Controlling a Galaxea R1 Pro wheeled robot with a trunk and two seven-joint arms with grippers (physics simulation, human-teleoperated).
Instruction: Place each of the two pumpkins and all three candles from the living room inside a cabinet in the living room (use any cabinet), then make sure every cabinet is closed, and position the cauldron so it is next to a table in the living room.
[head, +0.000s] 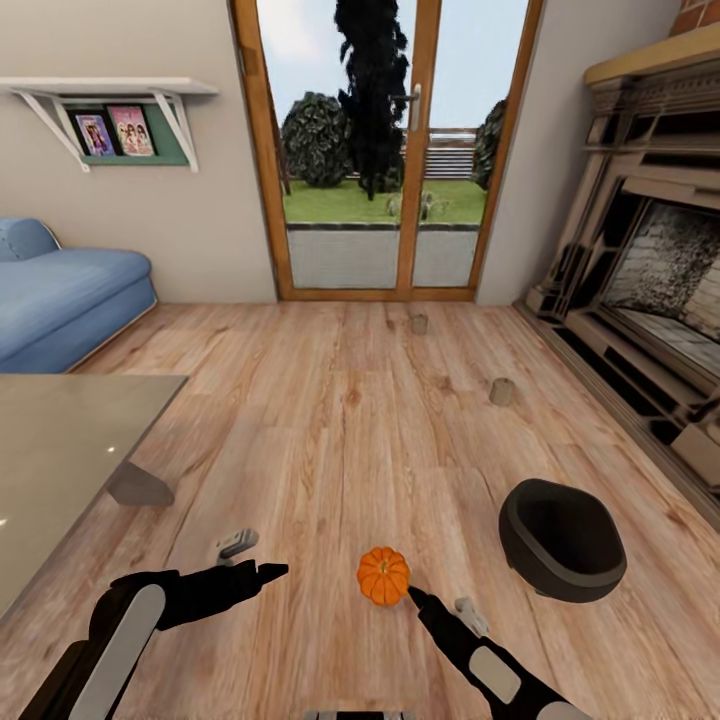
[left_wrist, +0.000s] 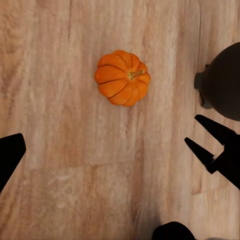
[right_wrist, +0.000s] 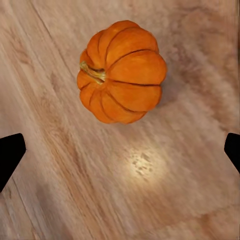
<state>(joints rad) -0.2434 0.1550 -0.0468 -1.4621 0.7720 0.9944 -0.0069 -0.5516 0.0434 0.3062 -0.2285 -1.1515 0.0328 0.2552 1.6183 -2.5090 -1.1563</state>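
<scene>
With its fingers spread apart, the right gripper (head: 415, 596) hangs just beside the pumpkin (head: 384, 575), whose rounded ribs could roll away if nudged off-centre.

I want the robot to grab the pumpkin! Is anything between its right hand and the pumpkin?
No. The right hand sits open just beside the pumpkin, with bare wooden floor between them. The cauldron stands off to the side, out of the way.
</scene>
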